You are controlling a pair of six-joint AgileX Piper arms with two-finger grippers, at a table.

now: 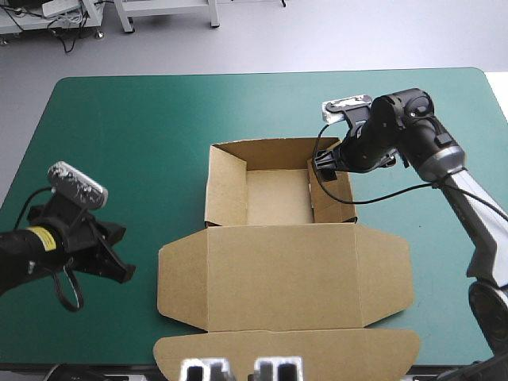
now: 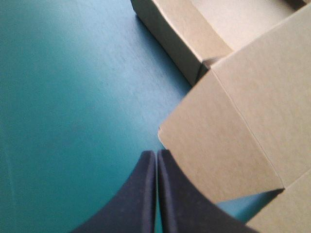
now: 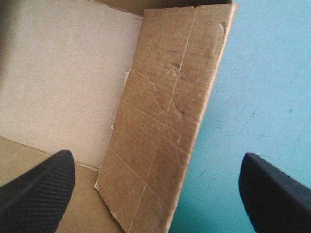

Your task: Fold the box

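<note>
Box (image 1: 286, 278) lid flat; wrist view only: R claw (image 3: 155, 160) wide astride wall (image 3: 167, 97).

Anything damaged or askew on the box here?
Yes: the box has small dents and scuffed creases across its right wall, which the open right tool straddles. Nothing else stands out.
</note>
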